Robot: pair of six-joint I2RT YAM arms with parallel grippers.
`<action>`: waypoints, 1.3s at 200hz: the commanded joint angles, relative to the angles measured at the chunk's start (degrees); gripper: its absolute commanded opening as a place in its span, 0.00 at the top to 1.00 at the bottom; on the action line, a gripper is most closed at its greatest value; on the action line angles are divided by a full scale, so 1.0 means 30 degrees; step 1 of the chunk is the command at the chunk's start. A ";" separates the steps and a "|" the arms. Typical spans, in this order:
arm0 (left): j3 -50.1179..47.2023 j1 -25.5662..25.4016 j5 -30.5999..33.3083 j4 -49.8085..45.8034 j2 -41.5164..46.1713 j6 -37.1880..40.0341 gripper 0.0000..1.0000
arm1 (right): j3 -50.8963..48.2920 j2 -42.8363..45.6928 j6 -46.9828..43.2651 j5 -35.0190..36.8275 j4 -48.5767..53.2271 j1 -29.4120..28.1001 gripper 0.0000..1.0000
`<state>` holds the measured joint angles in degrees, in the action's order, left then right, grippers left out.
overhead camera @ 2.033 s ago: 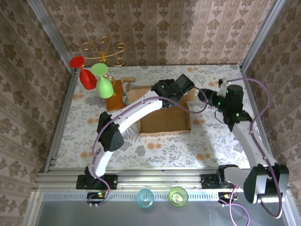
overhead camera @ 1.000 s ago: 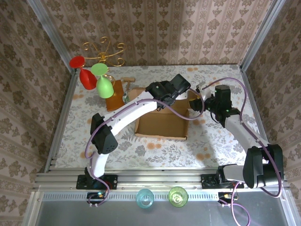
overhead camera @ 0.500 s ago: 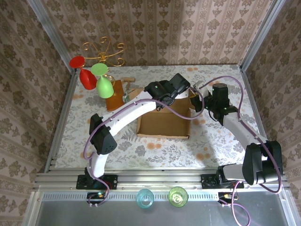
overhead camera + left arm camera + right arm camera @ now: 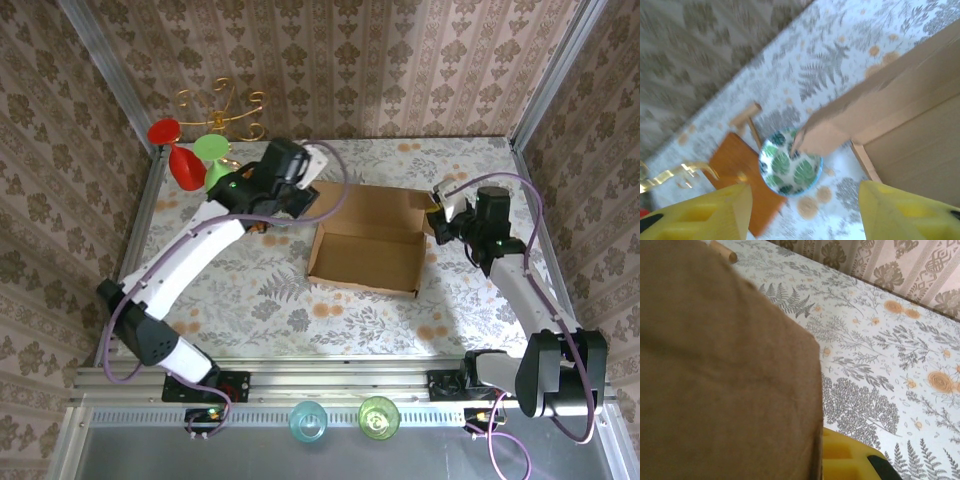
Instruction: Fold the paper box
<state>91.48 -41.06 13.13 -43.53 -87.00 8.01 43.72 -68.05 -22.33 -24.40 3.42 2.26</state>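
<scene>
Left fingers (image 4: 700, 216) over fern-print tabletop (image 4: 850, 47)

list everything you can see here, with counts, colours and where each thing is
paper box: 1, brown, middle of the table, open on top
wooden board: 1, orange-brown, left of the box
bowl: 1, green leaf pattern, between board and box
wooden stick: 1, pale, T-shaped, by the board
wire rack: 1, gold, far left corner
red glass, green glass: 1 each, at the rack
blue cup, green cup: 1 each, near ledge
table: 1, white floral cloth
left gripper: yellow fingers, open, above the bowl
right gripper: at the box's right wall, grip unclear
</scene>
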 commanded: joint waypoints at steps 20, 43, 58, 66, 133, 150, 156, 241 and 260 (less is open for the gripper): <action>-0.4351 0.2664 -0.6740 0.3847 0.0954 -0.2790 0.48 | -0.0685 0.0418 -0.0150 0.0749 -0.0304 0.0728 1.00; -0.4866 0.2759 -0.7138 0.4800 0.0454 -0.2552 0.49 | -0.0747 0.0303 -0.0151 0.0753 -0.0412 0.0944 1.00; -0.5533 0.2758 -0.7320 0.6071 0.0206 -0.2503 0.48 | -0.0770 0.0130 -0.0155 0.0815 -0.0437 0.0974 1.00; -0.5957 0.2758 -0.7313 0.6971 0.0083 -0.2394 0.47 | -0.0798 0.0069 -0.0147 0.0928 -0.0489 0.1013 1.00; -0.7261 0.2933 -0.6876 1.1669 -0.1350 -0.1762 0.42 | -0.0685 -0.0371 0.0024 0.1008 -0.0675 0.1498 1.00; -0.7065 0.3022 -0.7208 1.2255 -0.1912 -0.1762 0.42 | -0.0606 -0.0515 0.0045 0.0898 -0.0695 0.1588 1.00; -0.6991 0.3050 -0.7337 1.2457 -0.2127 -0.1762 0.42 | -0.0550 -0.0562 0.0057 0.0841 -0.0674 0.1604 1.00; -0.6148 0.3140 -0.9356 1.3748 -0.3979 -0.2682 0.52 | -0.0307 -0.0856 0.0289 0.0530 -0.0664 0.1656 1.00; -0.6004 0.3092 -0.9604 1.3903 -0.4098 -0.3095 0.59 | -0.0337 -0.0855 0.0523 0.0431 -0.0873 0.1648 1.00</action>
<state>70.85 -31.83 -13.04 -4.12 -98.74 0.64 42.09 -69.93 -21.06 -22.79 1.74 7.01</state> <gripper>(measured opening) 0.443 0.068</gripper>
